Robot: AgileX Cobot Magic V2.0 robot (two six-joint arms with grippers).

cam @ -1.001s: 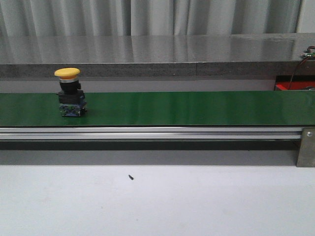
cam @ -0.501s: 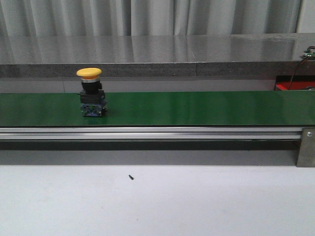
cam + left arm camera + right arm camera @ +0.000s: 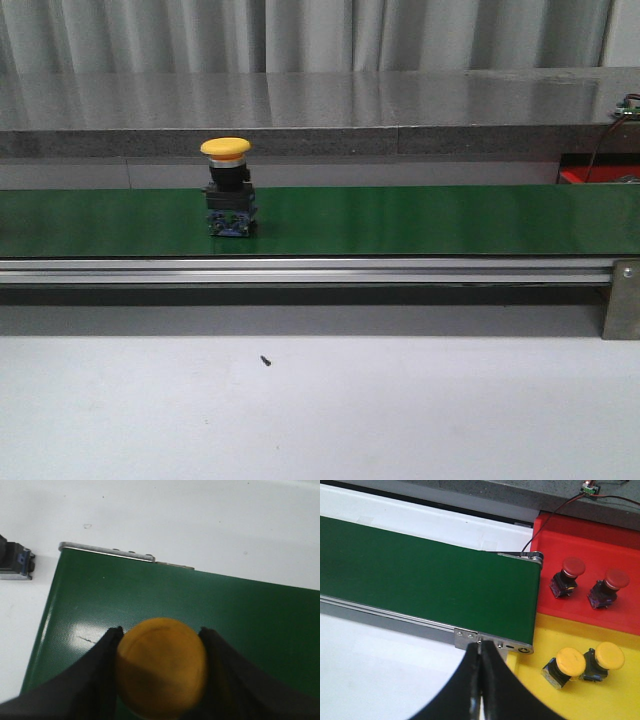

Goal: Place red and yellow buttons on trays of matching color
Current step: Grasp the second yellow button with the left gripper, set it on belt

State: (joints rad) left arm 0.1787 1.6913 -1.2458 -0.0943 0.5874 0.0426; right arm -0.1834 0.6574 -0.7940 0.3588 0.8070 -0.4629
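Observation:
A yellow button (image 3: 228,188) with a black and blue base stands upright on the green belt (image 3: 420,220), left of centre in the front view, with no gripper near it. In the left wrist view, my left gripper (image 3: 161,632) is shut on another yellow button (image 3: 162,667), both fingers against its cap, above the belt's end (image 3: 250,615). My right gripper (image 3: 480,647) is shut and empty over the white table beside the belt's other end. Past that end, the red tray (image 3: 600,535) holds two red buttons (image 3: 571,568) and the yellow tray (image 3: 610,702) two yellow buttons (image 3: 571,663).
An aluminium rail (image 3: 300,271) runs along the belt's front edge, with a bracket (image 3: 622,300) at the right. A grey ledge (image 3: 320,110) lies behind the belt. A small black fixture (image 3: 12,562) sits on the table by the belt's left end.
The yellow button on the belt has travelled steadily to the right, staying upright. Nothing else in the front view has moved.

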